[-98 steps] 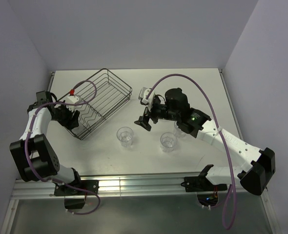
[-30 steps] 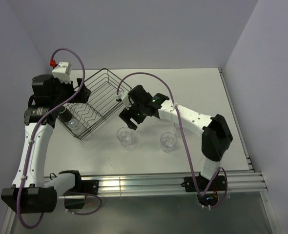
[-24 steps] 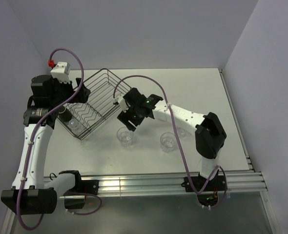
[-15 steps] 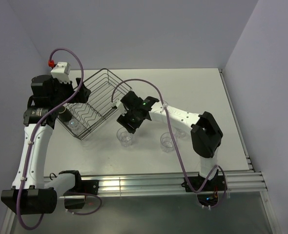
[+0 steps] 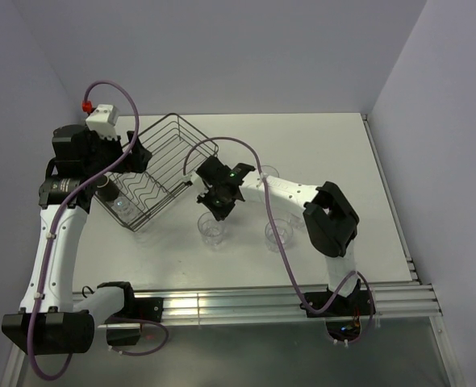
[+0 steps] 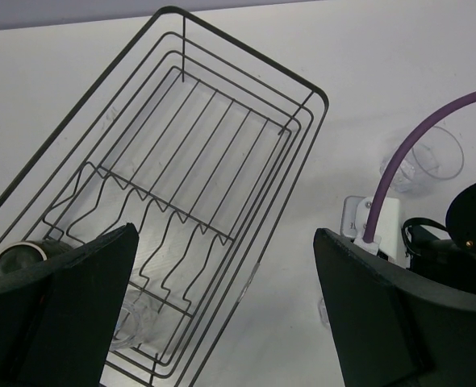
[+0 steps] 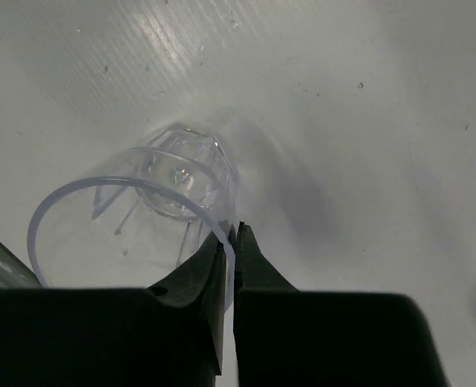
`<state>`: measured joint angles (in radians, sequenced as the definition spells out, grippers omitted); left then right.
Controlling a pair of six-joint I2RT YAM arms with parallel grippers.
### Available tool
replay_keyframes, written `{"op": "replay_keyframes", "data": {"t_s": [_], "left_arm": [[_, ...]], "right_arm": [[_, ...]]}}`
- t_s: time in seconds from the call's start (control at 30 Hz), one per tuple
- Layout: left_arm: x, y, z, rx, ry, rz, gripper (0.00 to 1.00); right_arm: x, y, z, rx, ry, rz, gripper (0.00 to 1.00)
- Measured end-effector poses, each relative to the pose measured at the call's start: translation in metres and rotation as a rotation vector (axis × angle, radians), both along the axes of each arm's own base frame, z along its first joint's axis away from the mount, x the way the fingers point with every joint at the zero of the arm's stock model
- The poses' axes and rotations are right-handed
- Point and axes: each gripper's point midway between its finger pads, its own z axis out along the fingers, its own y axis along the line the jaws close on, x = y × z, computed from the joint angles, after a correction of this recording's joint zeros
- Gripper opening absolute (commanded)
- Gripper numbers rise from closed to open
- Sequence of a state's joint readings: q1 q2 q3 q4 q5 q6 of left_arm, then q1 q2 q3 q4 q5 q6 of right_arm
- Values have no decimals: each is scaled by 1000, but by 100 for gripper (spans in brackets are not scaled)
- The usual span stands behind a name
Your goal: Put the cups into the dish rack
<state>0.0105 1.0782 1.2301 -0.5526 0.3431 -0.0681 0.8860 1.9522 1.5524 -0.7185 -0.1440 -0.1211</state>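
Nearest, a clear ribbed tumbler (image 7: 141, 214) stands upright on the worktop (image 5: 327, 145). The right hand (image 7: 234, 235) is clenched on its rim, one finger inside the wall and one outside, a pinch that should let it lift without tipping. A second tumbler (image 5: 277, 233) stands untouched just to its right. Farther left sits the dish rack (image 6: 198, 137), with a dark mug (image 6: 16, 258) and a third tumbler (image 6: 129, 322) at its near-left end. The left hand (image 6: 226, 234) hangs released above the rack, grasping nothing, seemingly leaving room for the incoming cup.
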Motion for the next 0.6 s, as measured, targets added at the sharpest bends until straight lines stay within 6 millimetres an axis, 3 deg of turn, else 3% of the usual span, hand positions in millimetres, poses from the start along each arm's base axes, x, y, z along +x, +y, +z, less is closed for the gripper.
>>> {"op": "replay_keyframes", "data": {"t_s": [0.17, 0.27, 0.4, 0.6], "left_arm": [[-5, -5, -4, -10, 23, -30, 99], [-8, -9, -5, -22, 31, -53, 99], [-9, -16, -1, -59, 31, -72, 99], [-15, -29, 17, -150, -39, -106, 99]], "right_arm": [[-9, -8, 3, 27, 23, -23, 0], [-16, -22, 20, 56, 25, -38, 0], [3, -38, 75, 178, -63, -95, 0], [56, -76, 184, 435, -328, -233, 0]]}}
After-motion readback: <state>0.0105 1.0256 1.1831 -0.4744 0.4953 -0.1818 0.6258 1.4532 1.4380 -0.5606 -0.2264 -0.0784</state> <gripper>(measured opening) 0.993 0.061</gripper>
